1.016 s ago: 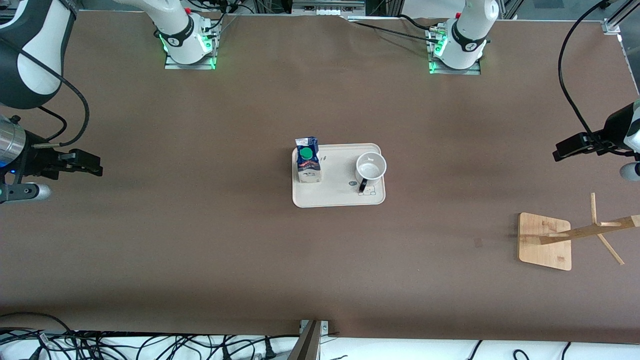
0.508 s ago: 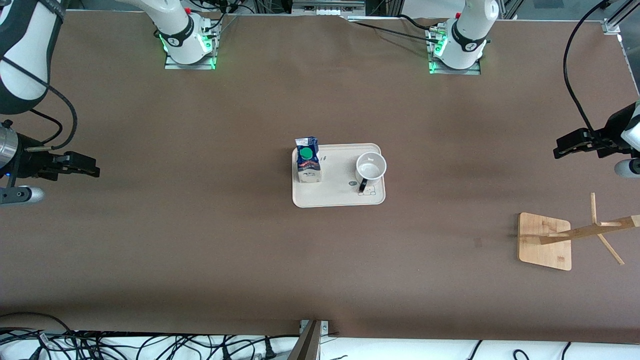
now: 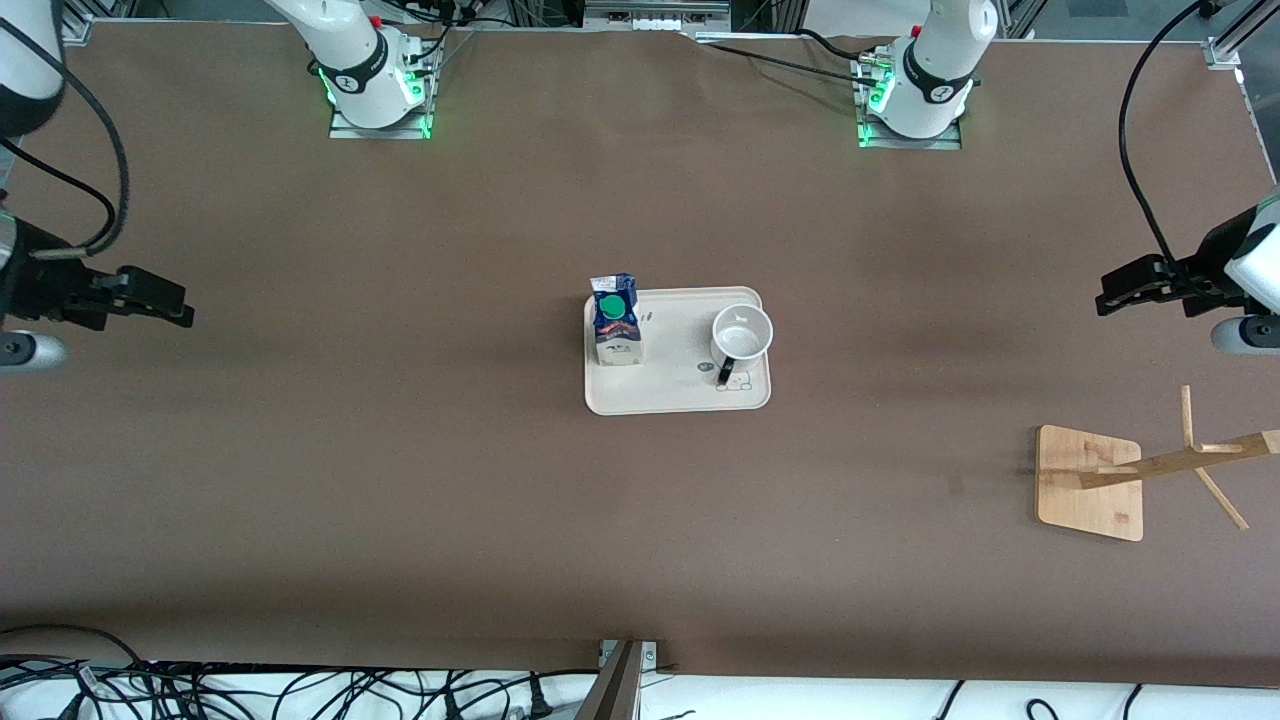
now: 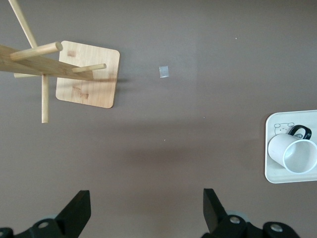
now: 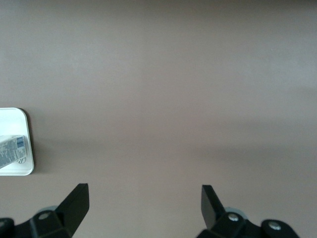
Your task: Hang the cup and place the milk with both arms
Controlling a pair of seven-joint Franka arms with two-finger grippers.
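Note:
The white cup point(image 3: 742, 340) with a black handle stands on a cream tray point(image 3: 677, 395) in the middle of the table; it also shows in the left wrist view point(image 4: 293, 152). The blue and white milk point(image 3: 614, 320) with a green cap stands on the tray's end toward the right arm; a strip of it shows in the right wrist view point(image 5: 12, 151). My left gripper point(image 3: 1112, 291) is open and empty, up over bare table at the left arm's end. My right gripper point(image 3: 172, 306) is open and empty, up over bare table at the right arm's end.
A wooden cup rack with pegs on a square base point(image 3: 1090, 483) stands at the left arm's end, nearer to the front camera than the left gripper; it shows in the left wrist view point(image 4: 87, 74). Brown table surrounds the tray.
The right gripper has risen and drifted toward the robots' bases' side of the table. The cup, milk and tray have not moved.

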